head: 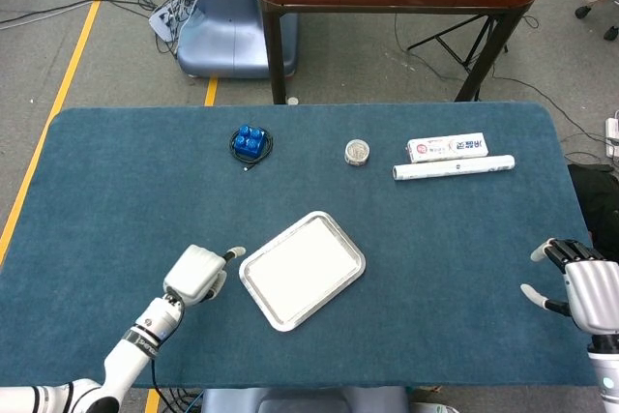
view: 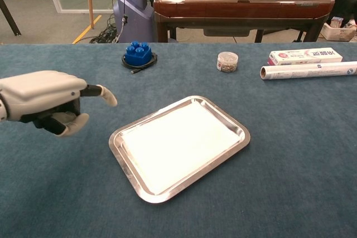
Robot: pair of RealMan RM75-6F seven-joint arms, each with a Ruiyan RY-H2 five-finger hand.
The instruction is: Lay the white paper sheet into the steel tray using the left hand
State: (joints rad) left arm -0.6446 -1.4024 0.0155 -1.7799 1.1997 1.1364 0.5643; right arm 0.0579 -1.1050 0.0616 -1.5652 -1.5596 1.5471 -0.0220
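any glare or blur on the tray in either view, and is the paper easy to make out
Head view: steel tray and white paper sheet both bright, edges blend, though focus is sharp. Chest view: the rim shines with soft reflections, the paper reads clearly matte; the left robot hand is close but not blurred.

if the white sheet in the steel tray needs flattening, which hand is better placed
Left. The left hand hovers just beside the rectangular steel tray holding the white paper sheet, holding nothing. The right hand sits at the right table edge, well away from it.
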